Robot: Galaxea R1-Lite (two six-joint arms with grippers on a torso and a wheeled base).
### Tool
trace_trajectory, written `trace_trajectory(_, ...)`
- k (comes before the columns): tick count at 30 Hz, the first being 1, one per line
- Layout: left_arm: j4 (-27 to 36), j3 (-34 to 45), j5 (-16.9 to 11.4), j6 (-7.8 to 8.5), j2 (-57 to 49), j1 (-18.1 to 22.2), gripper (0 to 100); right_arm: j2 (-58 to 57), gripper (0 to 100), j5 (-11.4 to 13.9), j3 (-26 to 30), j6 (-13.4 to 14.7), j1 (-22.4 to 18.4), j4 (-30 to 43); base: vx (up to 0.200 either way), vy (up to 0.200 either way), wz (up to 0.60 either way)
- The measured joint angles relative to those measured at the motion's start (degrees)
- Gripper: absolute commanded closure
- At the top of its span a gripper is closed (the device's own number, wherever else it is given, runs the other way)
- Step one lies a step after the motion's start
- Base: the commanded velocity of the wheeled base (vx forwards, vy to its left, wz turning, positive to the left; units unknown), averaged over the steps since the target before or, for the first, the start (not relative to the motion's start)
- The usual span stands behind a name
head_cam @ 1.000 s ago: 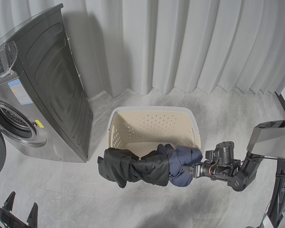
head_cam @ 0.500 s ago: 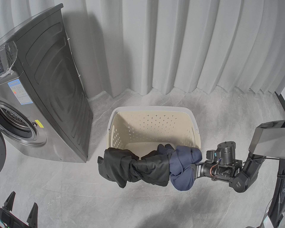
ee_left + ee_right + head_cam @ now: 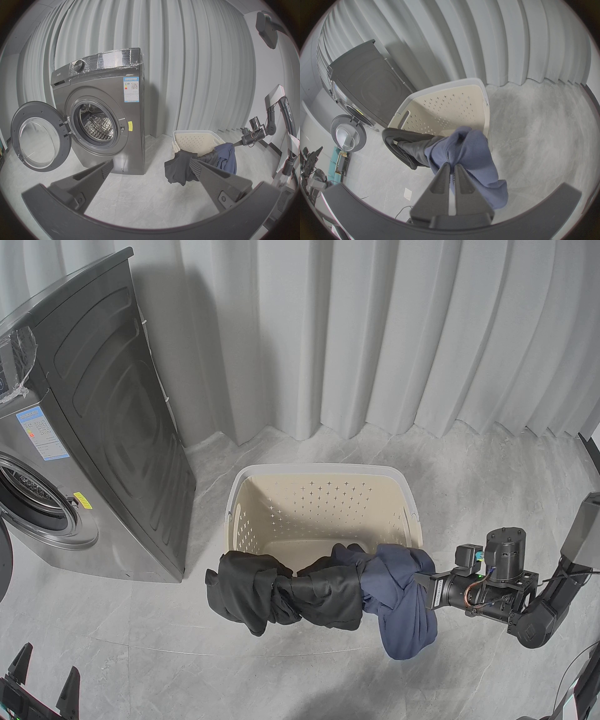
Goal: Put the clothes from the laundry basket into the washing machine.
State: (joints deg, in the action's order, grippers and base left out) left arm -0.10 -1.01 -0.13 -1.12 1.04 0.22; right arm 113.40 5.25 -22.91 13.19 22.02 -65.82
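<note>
From the head view, we see our right tool (image 3: pixel 420 590) buried in a blue garment (image 3: pixel 400 605), pinching it beside the near right corner of the laundry basket (image 3: pixel 319 468). The blue garment lies against a black garment (image 3: pixel 281 596), and the pair drapes across the basket's near rim. We judge the grip is on the blue garment alone so it can be drawn out in a single pull. The washing machine (image 3: pixel 94 427) stands well apart on our left. Our left tool (image 3: pixel 45 674) waits low at that side, fingers spread and holding nothing.

From the left wrist view, the machine's round door (image 3: pixel 39 137) hangs wide open and the steel drum (image 3: pixel 95 123) shows bare inside, ready for loading. The clothes lie over the basket's edge, the black one sagging toward the floor (image 3: pixel 140 200).

From the right wrist view, our two fingers are pressed together on a fold of the blue cloth. It looks soft and thick, bunched above the grip with a loose tail drooping below. The black piece looks smoother and wound tight. We expect the blue piece to come away alone.
</note>
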Motion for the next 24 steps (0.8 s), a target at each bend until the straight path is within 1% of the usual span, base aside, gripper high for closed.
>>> trace_trajectory(14, 0.0, 0.0, 0.0, 0.01, 0.0, 0.0, 0, -9.4, 100, -0.9, 2.4, 0.4, 3.9, 0.1, 0.0, 0.0, 0.0)
trace_trajectory(19, 0.0, 0.0, 0.0, 0.01, 0.0, 0.0, 0, -14.1, 100, -1.9, 2.6, 0.4, 4.5, 0.1, 0.0, 0.0, 0.0)
trace_trajectory(24, 0.0, 0.0, 0.0, 0.0, 0.0, 0.0, 0, -18.3, 100, -2.1, 2.3, 0.4, 4.7, 0.5, 0.0, 0.0, 0.0)
